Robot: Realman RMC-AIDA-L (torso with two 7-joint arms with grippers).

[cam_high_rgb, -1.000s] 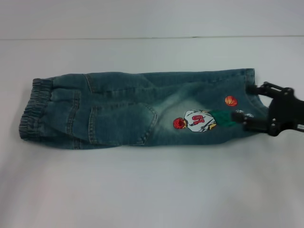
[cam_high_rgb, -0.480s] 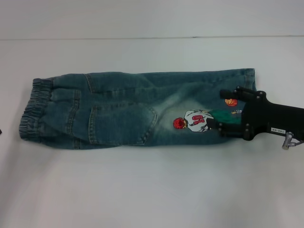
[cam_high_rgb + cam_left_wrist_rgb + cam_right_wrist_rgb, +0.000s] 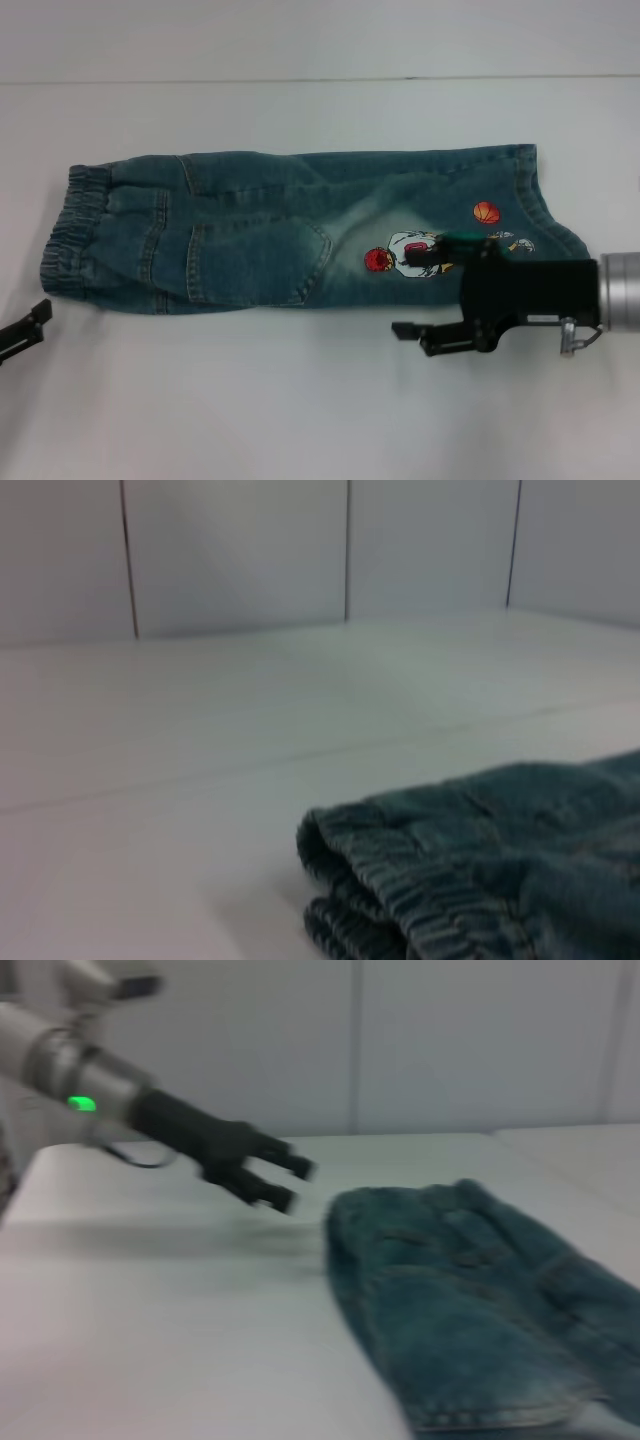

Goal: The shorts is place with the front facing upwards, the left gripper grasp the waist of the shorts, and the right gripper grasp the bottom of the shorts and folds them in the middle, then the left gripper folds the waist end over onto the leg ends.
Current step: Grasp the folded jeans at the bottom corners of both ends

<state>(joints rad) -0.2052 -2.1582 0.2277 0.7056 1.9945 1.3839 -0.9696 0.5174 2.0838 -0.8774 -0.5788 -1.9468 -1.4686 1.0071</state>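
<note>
The blue denim shorts [image 3: 300, 235] lie flat across the table, folded lengthwise, with the cartoon print [image 3: 415, 253] facing up. The ruffled waist [image 3: 68, 232] is at the left and the leg ends [image 3: 535, 195] at the right. My right gripper [image 3: 425, 296] hovers open and empty over the near edge of the shorts by the print. My left gripper [image 3: 22, 336] sits at the table's lower left, just short of the waist and apart from it. The right wrist view shows the left gripper [image 3: 272, 1182] with its fingers spread beyond the shorts [image 3: 480, 1300]. The waist [image 3: 400, 890] is at the lower right of the left wrist view.
The shorts rest on a white table [image 3: 300, 400] with a pale wall [image 3: 300, 40] behind its far edge. The silver wrist [image 3: 620, 300] of my right arm reaches in from the right edge.
My right gripper has left the leg ends and swung left and toward the table's near side. The leg ends now lie uncovered. My left gripper has come into view at the lower left.
</note>
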